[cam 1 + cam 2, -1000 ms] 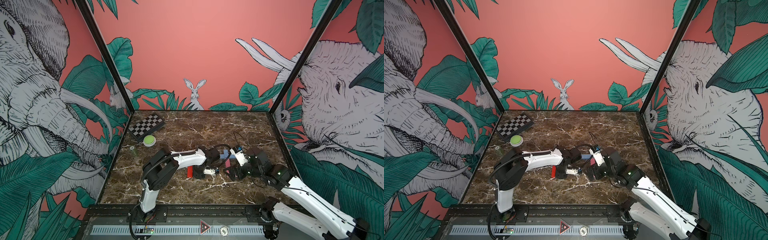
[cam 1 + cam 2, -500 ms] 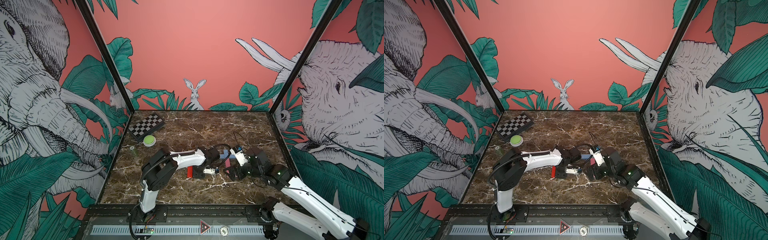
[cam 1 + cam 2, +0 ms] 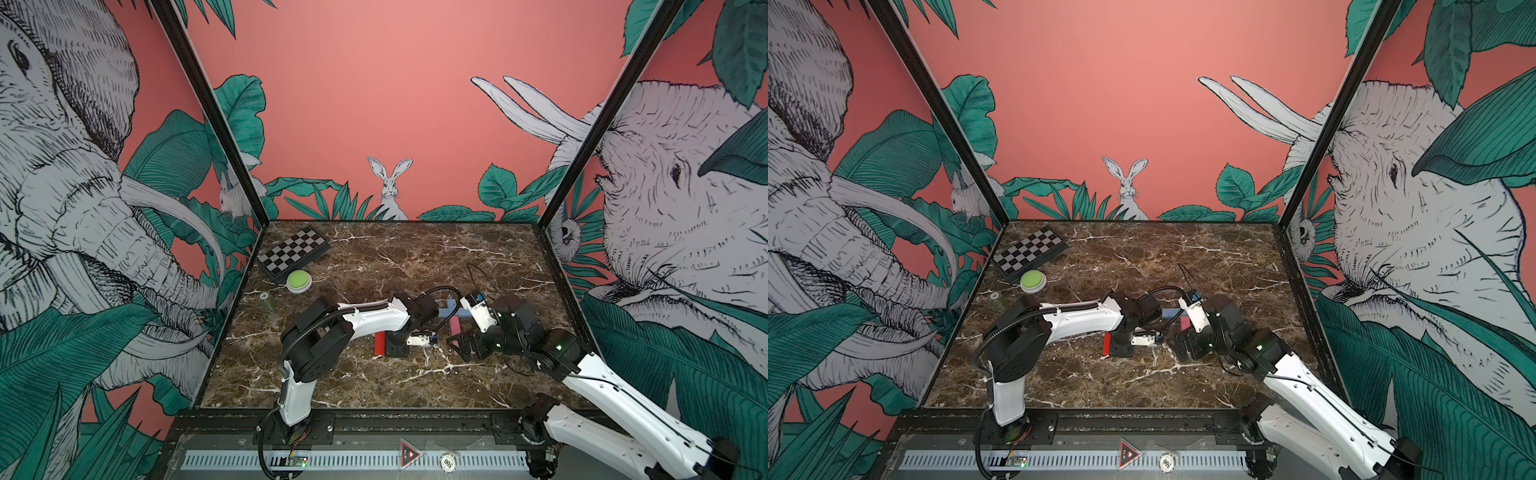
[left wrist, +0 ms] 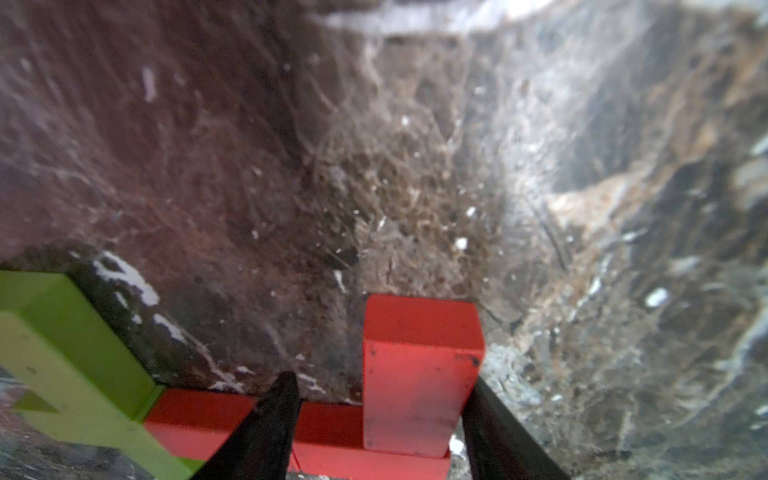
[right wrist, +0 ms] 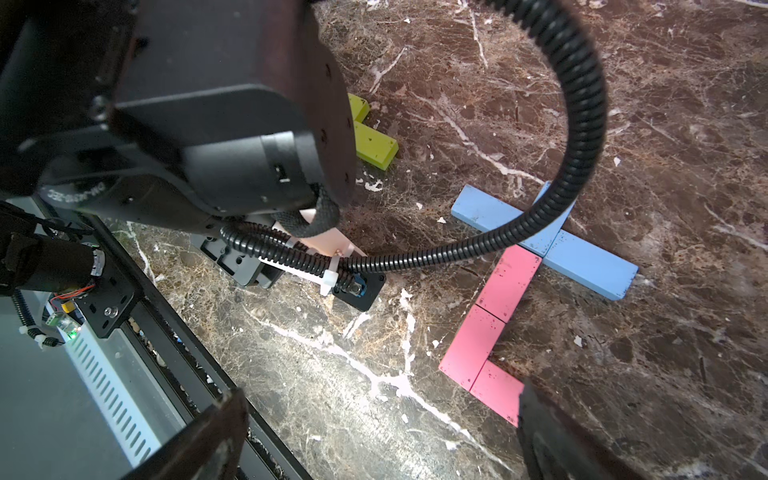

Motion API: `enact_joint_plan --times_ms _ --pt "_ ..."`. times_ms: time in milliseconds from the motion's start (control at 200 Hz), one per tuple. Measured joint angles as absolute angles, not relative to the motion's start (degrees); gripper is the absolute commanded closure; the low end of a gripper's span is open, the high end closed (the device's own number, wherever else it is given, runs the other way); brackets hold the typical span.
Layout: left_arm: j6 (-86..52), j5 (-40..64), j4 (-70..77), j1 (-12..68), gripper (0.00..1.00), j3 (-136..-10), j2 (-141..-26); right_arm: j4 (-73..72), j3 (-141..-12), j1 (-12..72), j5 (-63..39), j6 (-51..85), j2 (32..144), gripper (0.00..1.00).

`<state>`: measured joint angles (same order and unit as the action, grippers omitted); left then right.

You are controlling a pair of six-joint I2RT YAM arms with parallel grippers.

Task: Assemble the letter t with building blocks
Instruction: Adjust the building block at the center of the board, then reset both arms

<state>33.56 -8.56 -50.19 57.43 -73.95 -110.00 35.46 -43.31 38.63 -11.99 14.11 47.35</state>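
Far L: chequered board [image 3: 293, 253] and green button [image 3: 299, 281], not task items. Green blocks [image 4: 75, 353] lie joined at an angle and appear to touch the flat red block [image 4: 191, 415].

Change noted: L gripper [image 4: 382, 386] jaws have just parted. They now stand spread round the second red block [image 4: 419, 374], one finger [image 4: 274, 415] clear of it, the other just beside it. That block rests on the marble [image 4: 374, 166], butted square against the flat red one.

Judgement: placement done, release under way. Lift off straight or you risk nudging it.

Centre-R: blue blocks [image 5: 590, 266] + pink blocks [image 5: 507, 282] already read as a t. R gripper [image 5: 380, 390] is spread wide, empty, near the pink end.
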Motion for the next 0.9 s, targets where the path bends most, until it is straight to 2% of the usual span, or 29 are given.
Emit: enact_joint_plan --times_ms 400,575,695,895 --pt "32.0 -6.3 -47.6 57.4 0.29 -73.8 -105.5 35.5 -43.3 38.6 -12.4 14.2 45.4 0.02" --pt "30.4 -6.7 -45.5 56.7 0.23 -73.8 -102.2 35.5 -43.3 38.6 -13.8 14.4 41.2 0.02" --pt "27.7 -8.8 -42.7 55.4 0.23 -73.7 -99.4 35.2 -43.3 38.6 -14.7 14.9 37.5 0.02" --pt "20.1 -13.9 -33.2 49.8 0.1 -69.3 -88.3 34.6 -43.8 38.6 -15.2 15.3 32.9 0.01"
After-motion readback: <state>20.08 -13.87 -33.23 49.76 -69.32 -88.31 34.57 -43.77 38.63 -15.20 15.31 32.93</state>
